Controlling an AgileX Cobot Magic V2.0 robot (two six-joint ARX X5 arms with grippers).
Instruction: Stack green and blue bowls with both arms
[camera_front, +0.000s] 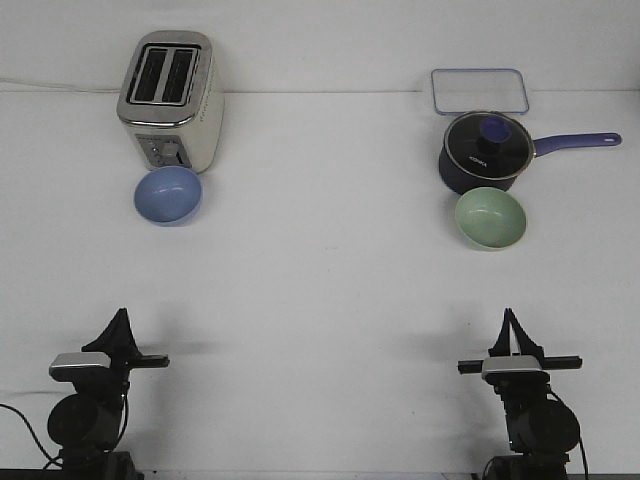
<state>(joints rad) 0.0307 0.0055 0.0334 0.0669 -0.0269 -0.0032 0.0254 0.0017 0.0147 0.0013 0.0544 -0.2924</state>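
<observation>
The pale blue bowl (168, 194) sits upright on the white table at the far left, right in front of a toaster. On the far right stands the pale green bowl (490, 217), upright too, just in front of a saucepan. My left gripper (121, 316) is low at the near left edge, well short of the blue bowl, its fingers meeting in a point with nothing held. My right gripper (508, 316) mirrors it at the near right, short of the green bowl, fingers together and empty.
A silver two-slot toaster (170, 100) stands behind the blue bowl. A dark navy saucepan (483, 152) with a glass lid and a handle pointing right sits behind the green bowl. A clear rectangular tray (479, 90) lies behind it.
</observation>
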